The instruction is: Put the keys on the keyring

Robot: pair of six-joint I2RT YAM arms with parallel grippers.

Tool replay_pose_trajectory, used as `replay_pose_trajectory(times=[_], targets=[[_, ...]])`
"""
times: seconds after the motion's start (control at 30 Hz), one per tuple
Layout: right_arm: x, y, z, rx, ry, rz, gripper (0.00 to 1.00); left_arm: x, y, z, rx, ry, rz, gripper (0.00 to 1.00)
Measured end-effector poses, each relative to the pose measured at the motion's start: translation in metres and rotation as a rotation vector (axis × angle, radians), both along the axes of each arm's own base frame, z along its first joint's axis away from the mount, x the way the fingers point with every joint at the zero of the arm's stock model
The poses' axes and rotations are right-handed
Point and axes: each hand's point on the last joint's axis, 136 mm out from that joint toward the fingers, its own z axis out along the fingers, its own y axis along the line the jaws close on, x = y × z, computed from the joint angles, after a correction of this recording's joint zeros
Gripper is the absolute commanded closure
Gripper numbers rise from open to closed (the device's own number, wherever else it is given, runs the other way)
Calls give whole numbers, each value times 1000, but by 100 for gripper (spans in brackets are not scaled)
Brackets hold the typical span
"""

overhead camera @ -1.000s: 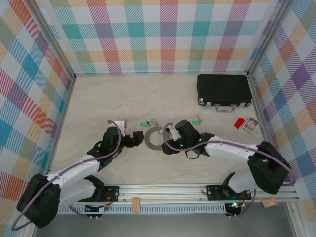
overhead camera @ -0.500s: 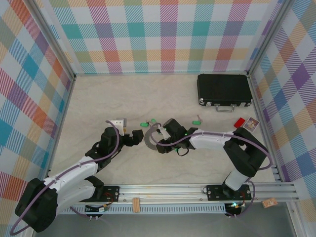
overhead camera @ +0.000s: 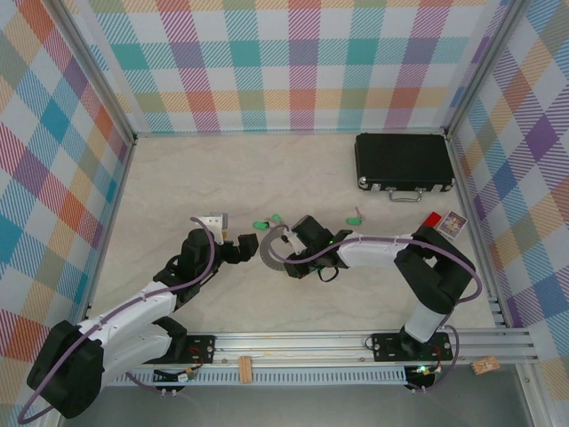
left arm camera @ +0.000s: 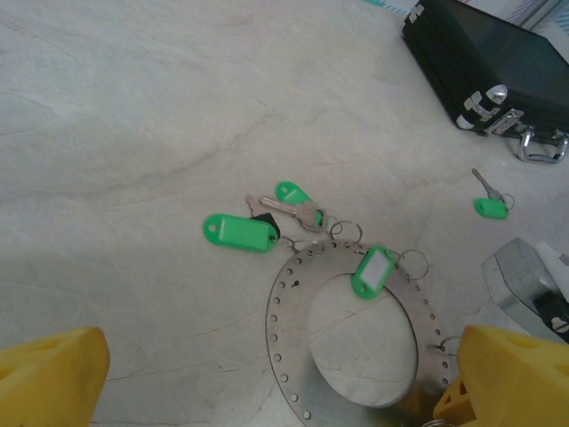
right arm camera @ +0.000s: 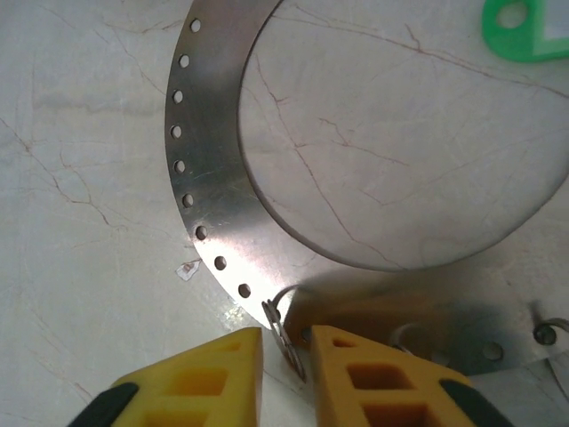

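The keyring (right arm camera: 209,182) lies just before the right claw (right arm camera: 286,342), perhaps touching.

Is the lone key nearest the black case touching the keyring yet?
Apart. The left wrist view shows that key lying by itself, with a wide stretch of bare table between it and the keyring.

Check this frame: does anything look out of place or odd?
One key lies alone toward the black case, apart from the other keys by the keyring. Nothing looks damaged.
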Motion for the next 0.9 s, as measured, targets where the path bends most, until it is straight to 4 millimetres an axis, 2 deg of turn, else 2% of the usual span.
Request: replay_pose_trajectory(times=[0.07, 0.17, 0.37, 0.47, 0.7, 0.9], targets=[[1, -1, 0, -4, -6, 0, 94, 0, 0, 0, 0, 0, 0, 0], [2, 0, 0, -6, -15, 7, 100, 0, 0, 0, 0, 0, 0, 0], [3, -2, 3, -11, -30, 5, 100, 0, 0, 0, 0, 0, 0, 0], [5, -3, 14, 0, -54, 2, 100, 0, 0, 0, 1, 1, 0, 0], [16, -3, 67, 58, -199, 18, 100, 0, 1, 1, -3, -9, 4, 0], [26, -3, 122, 109, -355, 55, 100, 0, -2, 17, -45, -57, -9, 0]])
